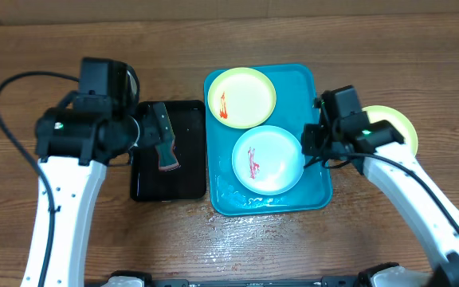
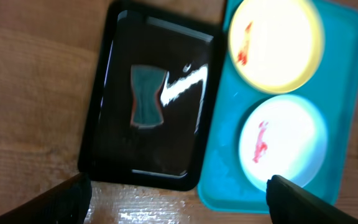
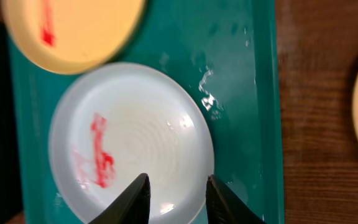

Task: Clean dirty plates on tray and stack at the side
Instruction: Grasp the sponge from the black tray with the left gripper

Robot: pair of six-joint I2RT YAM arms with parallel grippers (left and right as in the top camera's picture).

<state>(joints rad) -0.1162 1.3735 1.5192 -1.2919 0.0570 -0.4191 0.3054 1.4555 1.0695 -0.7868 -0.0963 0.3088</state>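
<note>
Three plates: an upper yellow-green plate (image 1: 241, 97) and a blue plate (image 1: 268, 159), both red-smeared, lay on the tray (image 1: 297, 88). The third plate (image 1: 401, 123) sat on the tabletop (image 1: 54, 32) just right of the tray. The right gripper (image 3: 178, 196) hovered over the blue plate's rim near the tray's right edge, jaws narrowly parted and empty. The left gripper (image 2: 179, 202) hung over a black tray (image 2: 117, 124), jaws wide apart.

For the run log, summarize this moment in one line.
left end effector: open, over black tray | right end effector: open, over smeared blue plate | turquoise tray: smeared yellow plate

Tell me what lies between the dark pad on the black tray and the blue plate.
Nothing loose: bare black tray, then the turquoise tray with its rim and wet floor, seen in the left wrist view.
</note>
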